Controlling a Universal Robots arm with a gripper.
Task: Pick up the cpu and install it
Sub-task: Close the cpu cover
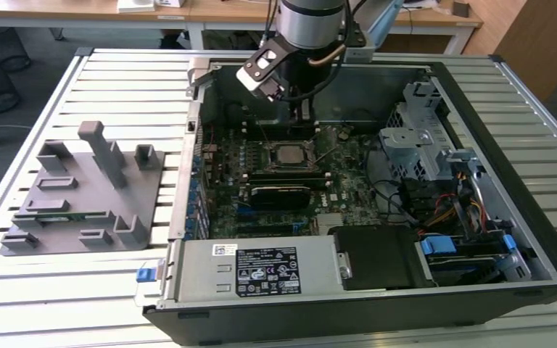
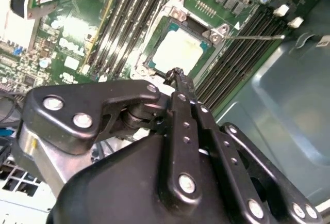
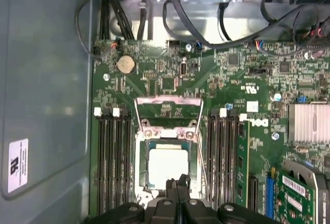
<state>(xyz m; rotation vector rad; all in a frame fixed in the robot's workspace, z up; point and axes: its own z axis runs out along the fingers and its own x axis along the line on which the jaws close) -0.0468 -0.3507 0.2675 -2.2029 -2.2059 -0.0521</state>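
The cpu lies flat in its socket on the green motherboard, its pale silver top facing up. It also shows as the cpu in the second wrist view and the cpu in the exterior view. The socket's metal load plate stands swung open beside it, and the thin lever sticks out sideways. My gripper hangs just above the socket's edge, apart from the chip. Its black fingers are pressed together with nothing between them. In the exterior view my gripper reaches down into the open case.
Black memory slots flank the socket on both sides. Cables and a drive cage crowd the case's side at the exterior view's right. A power supply sits at the front. A grey fixture holding a green memory stick lies outside the case.
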